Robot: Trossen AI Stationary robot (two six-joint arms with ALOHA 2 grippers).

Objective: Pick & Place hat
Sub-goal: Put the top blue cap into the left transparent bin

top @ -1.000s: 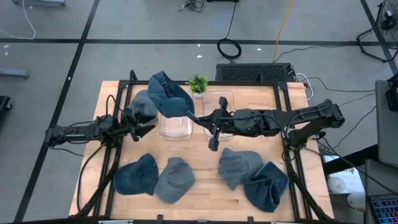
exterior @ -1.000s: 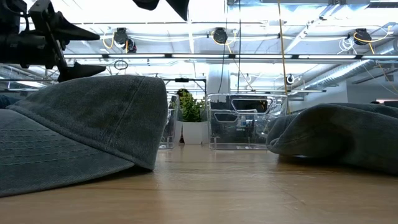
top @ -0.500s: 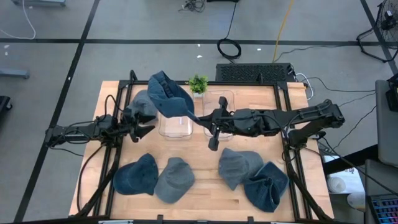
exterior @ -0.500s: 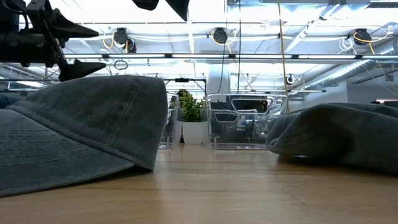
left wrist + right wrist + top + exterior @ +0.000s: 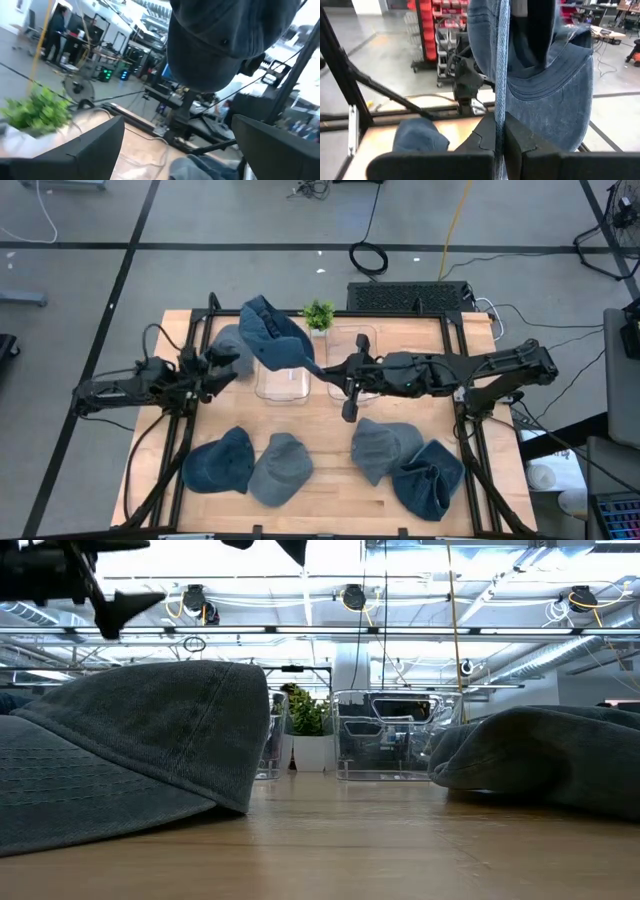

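1. Four caps lie along the near edge of the wooden table (image 5: 320,420): a dark blue cap (image 5: 220,461), a grey-blue cap (image 5: 281,468) touching it, a grey cap (image 5: 383,448), and a crumpled dark cap (image 5: 430,478) overlapping that one.
2. A fifth, grey cap (image 5: 232,345) lies near the table's far left corner, just beside the left gripper (image 5: 222,362).
3. In the low view the nearest caps fill the foreground at both sides and hide most of the tabletop behind them.
4. The room is a workshop with a grey floor marked by dark lines, cables, ceiling pipes and lamps; a person stands far back in the left wrist view.
5. Two clear plastic bins stand side by side at the far middle of the table: the left bin (image 5: 283,381) and the right bin (image 5: 352,355). A small green plant (image 5: 319,314) in a white pot stands between them at the back. Nothing lies in the bins.
6. The right gripper (image 5: 323,369) is clamped on the brim of the blue denim hat (image 5: 272,332), which hangs in the air above the left bin.
7. The left gripper's fingers are spread apart, holding nothing.
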